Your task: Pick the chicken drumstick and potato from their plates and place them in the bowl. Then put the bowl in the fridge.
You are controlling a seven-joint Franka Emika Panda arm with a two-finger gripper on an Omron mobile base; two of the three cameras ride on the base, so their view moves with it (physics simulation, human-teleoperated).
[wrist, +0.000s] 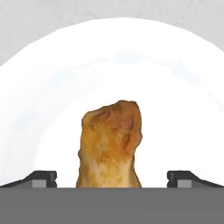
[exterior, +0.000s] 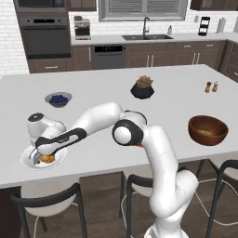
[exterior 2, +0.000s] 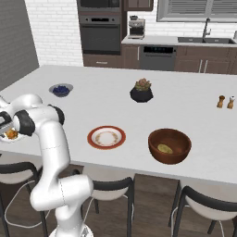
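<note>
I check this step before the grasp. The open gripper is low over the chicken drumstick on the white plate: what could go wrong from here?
1. The chicken drumstick is lumpy, so it may slip or twist when the open gripper closes.
2. The white plate lies near the counter's edge; a push could slide it off.
3. The wooden bowl, already holding the potato, stands far across the counter, so a weak grip could drop the meat.

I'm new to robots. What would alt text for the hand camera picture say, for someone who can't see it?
A small golden-brown, lumpy chicken drumstick lies on a plain white round plate, seen close from above. The gripper has its open jaws standing wide to either side of the meat, the two dark tips not touching it.
</note>
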